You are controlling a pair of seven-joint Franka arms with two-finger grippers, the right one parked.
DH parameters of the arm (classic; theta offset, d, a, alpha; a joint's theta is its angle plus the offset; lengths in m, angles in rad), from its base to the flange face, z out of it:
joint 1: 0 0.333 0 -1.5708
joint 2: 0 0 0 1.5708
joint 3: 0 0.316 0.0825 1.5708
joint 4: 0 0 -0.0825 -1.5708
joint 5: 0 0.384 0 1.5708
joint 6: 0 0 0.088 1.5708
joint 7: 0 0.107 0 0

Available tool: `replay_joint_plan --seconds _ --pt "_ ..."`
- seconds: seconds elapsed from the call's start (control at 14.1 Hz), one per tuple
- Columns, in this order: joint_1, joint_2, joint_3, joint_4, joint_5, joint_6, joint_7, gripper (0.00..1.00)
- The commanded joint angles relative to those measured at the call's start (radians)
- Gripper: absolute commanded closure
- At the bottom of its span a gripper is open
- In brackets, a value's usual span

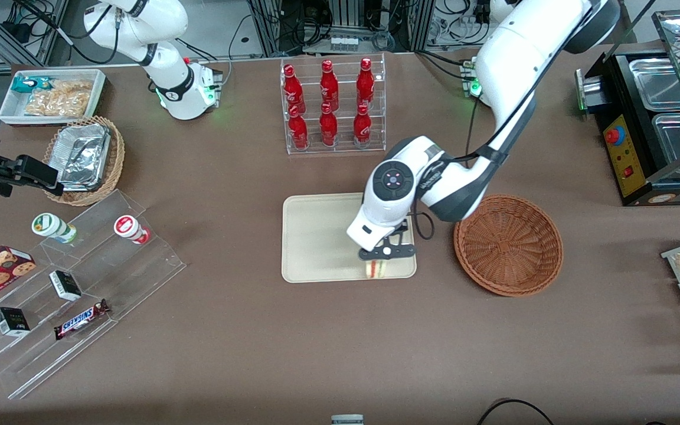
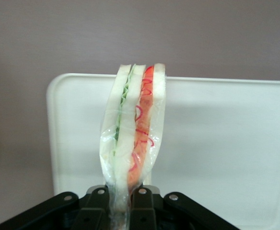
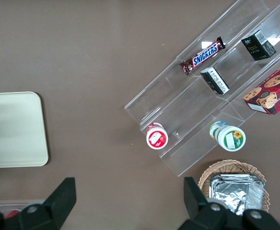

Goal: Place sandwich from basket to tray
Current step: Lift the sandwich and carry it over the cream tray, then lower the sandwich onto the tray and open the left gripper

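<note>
tool – clamps sandwich | over tray | readable label: SNICKERS

Even, diffuse overhead light fills the room; shadows on the brown table are soft and short, the deepest lying under the working arm at the basket rim, toward 9 o'clock. The gripper sits low over the tray, whose surface bleaches near-white in the wrist view. Specular glints mark the 6 red bottles and acrylic shelves. The sandwich wrap shows faint sheen; its near end and the fingers blur slightly.
</note>
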Motion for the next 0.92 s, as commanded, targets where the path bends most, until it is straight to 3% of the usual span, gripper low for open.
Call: replay_joint_plan --seconds 0.0,0.42,0.85 --pt "-0.058 0.070 0.001 0.104 0.030 -0.008 -0.027 1.00" --pt "-0.150 0.137 0.028 0.155 0.031 -0.012 -0.258 1.00" --pt "-0.151 0.130 0.028 0.110 0.033 -0.016 -0.240 1.00"
